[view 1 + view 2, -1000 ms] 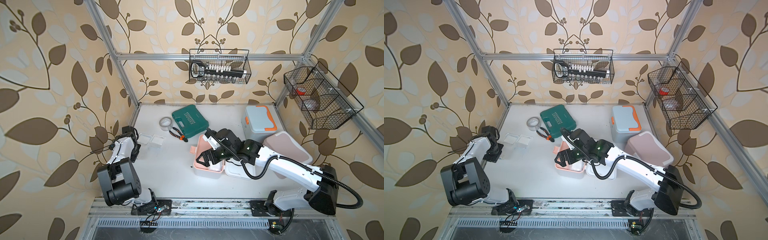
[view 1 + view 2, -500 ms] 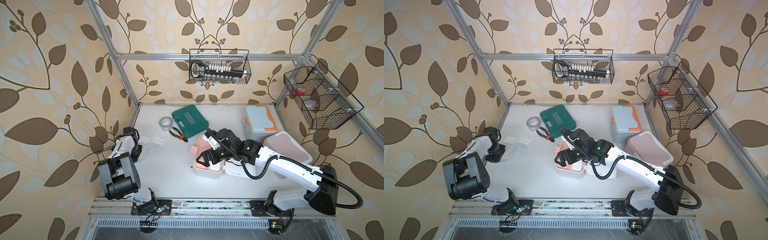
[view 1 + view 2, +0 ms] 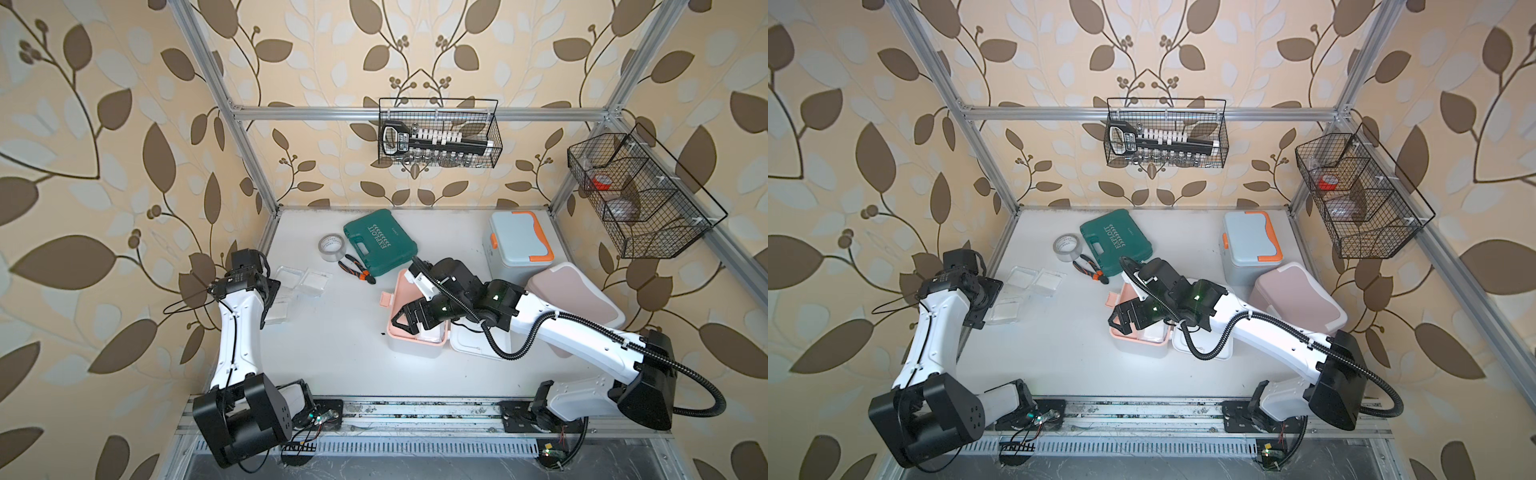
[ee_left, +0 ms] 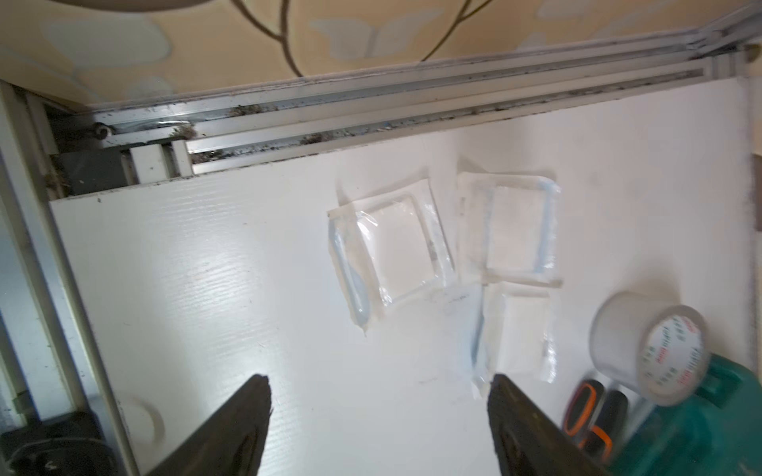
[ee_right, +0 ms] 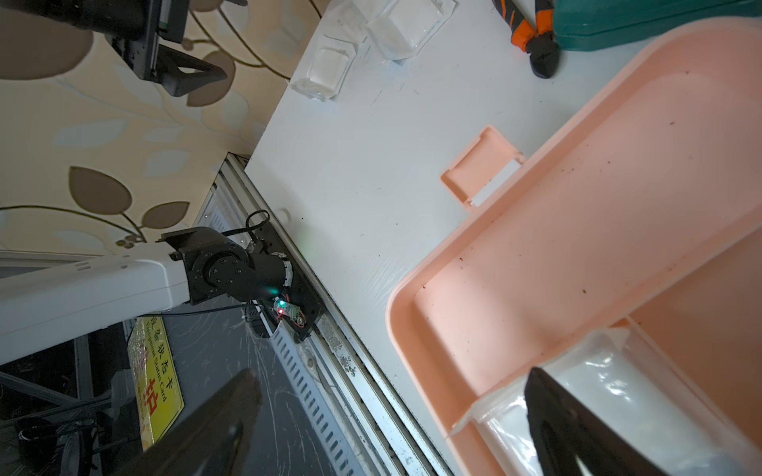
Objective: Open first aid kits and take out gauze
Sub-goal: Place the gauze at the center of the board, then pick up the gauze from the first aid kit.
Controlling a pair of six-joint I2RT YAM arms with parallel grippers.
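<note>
The left gripper (image 4: 379,393) hangs over the white tabletop (image 4: 206,268) near its left edge, its two dark fingers spread wide apart with nothing between them. Just beyond the fingertips lie three flat square clear plastic gauze packets (image 4: 396,251), each with a white pad inside. They are clustered close together on the bare table. A grey roll of tape (image 4: 647,346) stands beside them, and orange-handled pliers (image 3: 357,270) lie against a flat dark green case (image 3: 380,243).

The right gripper (image 5: 391,383) reaches over the white first aid kit with peach trim (image 3: 415,347), which stands open near the middle of the table with its lid tipped back. Its fingers are also wide apart and clamp nothing. One fingertip (image 5: 544,395) is over a fourth gauze packet (image 5: 598,371) that lies inside the peach tray, though whether it touches cannot be told. The other fingertip is outside the box wall.

The dusty pink first aid kit (image 3: 575,299) sits behind the right arm. The light blue first aid kit with orange trim (image 3: 517,245) stands shut at the back right.
</note>
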